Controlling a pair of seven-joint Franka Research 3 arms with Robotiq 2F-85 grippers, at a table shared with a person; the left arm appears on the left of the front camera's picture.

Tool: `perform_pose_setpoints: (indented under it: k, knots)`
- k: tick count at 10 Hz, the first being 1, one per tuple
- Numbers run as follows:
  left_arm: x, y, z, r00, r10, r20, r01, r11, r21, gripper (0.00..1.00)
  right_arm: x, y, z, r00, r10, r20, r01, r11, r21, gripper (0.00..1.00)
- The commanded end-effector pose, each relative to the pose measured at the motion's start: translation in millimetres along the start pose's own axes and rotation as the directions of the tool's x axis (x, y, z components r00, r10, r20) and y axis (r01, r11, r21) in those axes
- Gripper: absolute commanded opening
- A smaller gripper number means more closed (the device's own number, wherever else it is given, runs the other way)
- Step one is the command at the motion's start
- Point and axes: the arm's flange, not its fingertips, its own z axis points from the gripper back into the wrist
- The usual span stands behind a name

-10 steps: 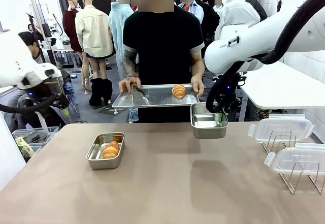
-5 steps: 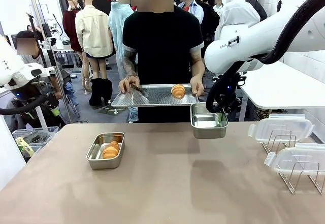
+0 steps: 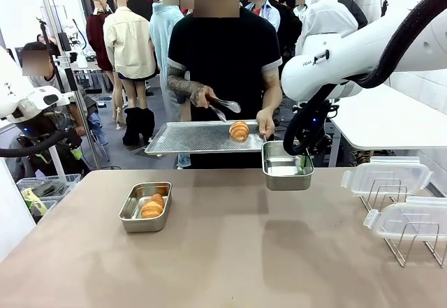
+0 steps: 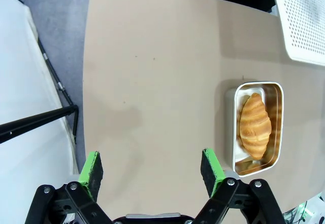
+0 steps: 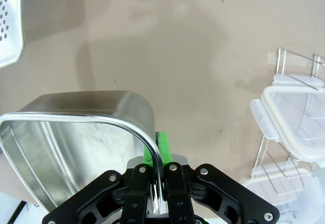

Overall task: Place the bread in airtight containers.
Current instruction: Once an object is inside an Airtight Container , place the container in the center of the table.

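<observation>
Right claw (image 5: 158, 145) pinches the rim of an empty rectangular stainless-steel pan (image 5: 66, 153), held above the brown desk (image 3: 230, 252) near its far edge. Left claw (image 4: 152, 167), spread, hangs over bare desk beside a second steel pan (image 4: 280, 132) holding a golden croissant (image 4: 255, 125). Another croissant (image 3: 239, 130) lies on the person's perforated tray (image 3: 188, 139).

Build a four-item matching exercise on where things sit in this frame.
Things:
1. empty pan
2. tongs
3. lids
4. filled pan

Places:
A. on the table
B. rim clamped in the right jaws
C. in the person's hand
D. on wire racks

Pairs: 1-B, 2-C, 3-D, 4-A
</observation>
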Motion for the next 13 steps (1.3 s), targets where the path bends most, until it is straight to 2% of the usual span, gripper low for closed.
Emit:
perform_pose_setpoints:
  k: [1,13]
  knots:
    - [-0.9,0.7,3.0,1.000,-0.007,-0.001,0.007,1.000,0.010,1.00,-4.5,-1.9,1.9,1.000,0.004,0.001,-0.004,1.000,0.005,0.00]
    - [-0.9,0.7,3.0,1.000,-0.007,-0.001,0.007,1.000,0.010,1.00,-4.5,-1.9,1.9,1.000,0.004,0.001,-0.004,1.000,0.005,0.00]
